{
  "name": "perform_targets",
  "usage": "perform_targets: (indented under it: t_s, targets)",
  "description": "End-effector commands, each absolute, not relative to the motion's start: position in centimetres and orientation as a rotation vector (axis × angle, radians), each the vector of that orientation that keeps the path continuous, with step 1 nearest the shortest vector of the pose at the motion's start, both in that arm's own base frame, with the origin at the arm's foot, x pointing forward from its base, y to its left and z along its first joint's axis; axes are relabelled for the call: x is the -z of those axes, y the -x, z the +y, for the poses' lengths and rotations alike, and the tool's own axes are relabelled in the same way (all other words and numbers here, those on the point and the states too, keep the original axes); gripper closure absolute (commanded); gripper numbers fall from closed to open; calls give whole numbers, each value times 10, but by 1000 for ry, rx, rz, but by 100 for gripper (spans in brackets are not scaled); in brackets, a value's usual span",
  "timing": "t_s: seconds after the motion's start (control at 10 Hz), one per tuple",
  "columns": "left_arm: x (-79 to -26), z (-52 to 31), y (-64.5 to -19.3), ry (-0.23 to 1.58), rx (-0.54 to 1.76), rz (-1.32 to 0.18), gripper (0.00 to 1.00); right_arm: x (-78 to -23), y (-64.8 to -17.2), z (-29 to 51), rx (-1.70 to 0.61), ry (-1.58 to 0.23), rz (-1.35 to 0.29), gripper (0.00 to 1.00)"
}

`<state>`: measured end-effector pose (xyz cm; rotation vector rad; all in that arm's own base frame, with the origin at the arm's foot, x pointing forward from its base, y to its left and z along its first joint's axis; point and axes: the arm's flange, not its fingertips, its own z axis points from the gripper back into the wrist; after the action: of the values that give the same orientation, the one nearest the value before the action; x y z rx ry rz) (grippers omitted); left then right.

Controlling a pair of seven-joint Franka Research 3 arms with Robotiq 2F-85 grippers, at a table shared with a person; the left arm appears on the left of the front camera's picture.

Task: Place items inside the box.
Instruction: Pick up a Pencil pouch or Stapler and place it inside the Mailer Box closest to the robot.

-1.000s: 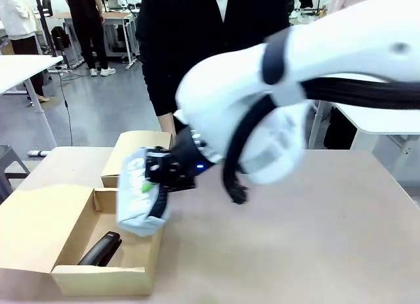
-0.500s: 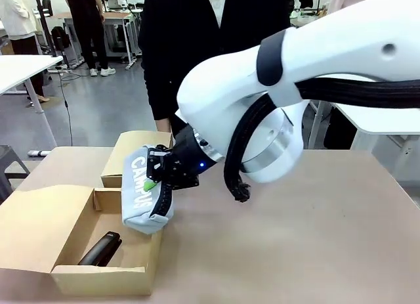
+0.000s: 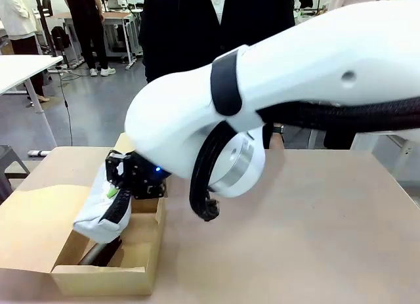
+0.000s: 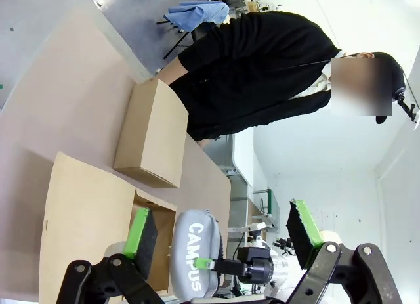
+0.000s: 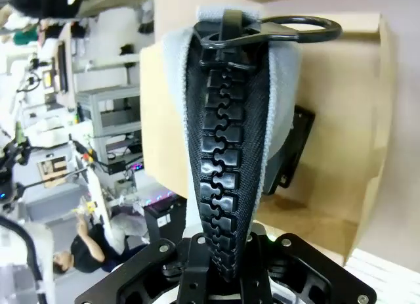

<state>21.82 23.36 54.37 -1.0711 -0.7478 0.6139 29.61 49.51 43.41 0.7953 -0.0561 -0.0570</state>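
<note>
My right gripper is shut on the grey zip pencil case and holds it tilted over the open cardboard box at the table's front left. The case's lower end is still above the box's walls. Beneath it a black stapler lies on the box floor, partly covered. In the right wrist view the case's black zip rises from my right gripper, with the stapler and box floor behind. My left gripper stands open high above, looking down on the lettered case.
A closed cardboard box sits behind the open one, near the table's far edge. A person in black stands at the far side. My right arm spans the middle of the table. The open box's flap lies out to the left.
My right gripper has carried the pencil case left, from beside the box's right wall to over the box's inside. The stapler has stayed put.
</note>
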Motion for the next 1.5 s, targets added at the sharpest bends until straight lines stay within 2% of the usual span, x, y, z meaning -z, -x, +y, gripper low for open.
perform_targets:
  t_s: [0.0, 0.2, 0.4, 0.7, 1.4]
  targets:
    - [-545, 233, -218, 1084, -599, -769, 0, -444, -304, 540, 96, -724, 19, 94]
    - [-545, 233, -218, 1084, -599, -769, 0, -431, -304, 563, 78, -667, 39, 94]
    - [-545, 233, -218, 1084, -599, -769, 0, -420, -308, 571, 96, -592, -23, 94]
    - [-545, 233, -218, 1084, -599, -769, 0, -398, -315, 577, 103, -535, 10, 94]
    - [-545, 233, -218, 1084, -599, -769, 0, -350, -324, 581, 119, -481, 49, 94]
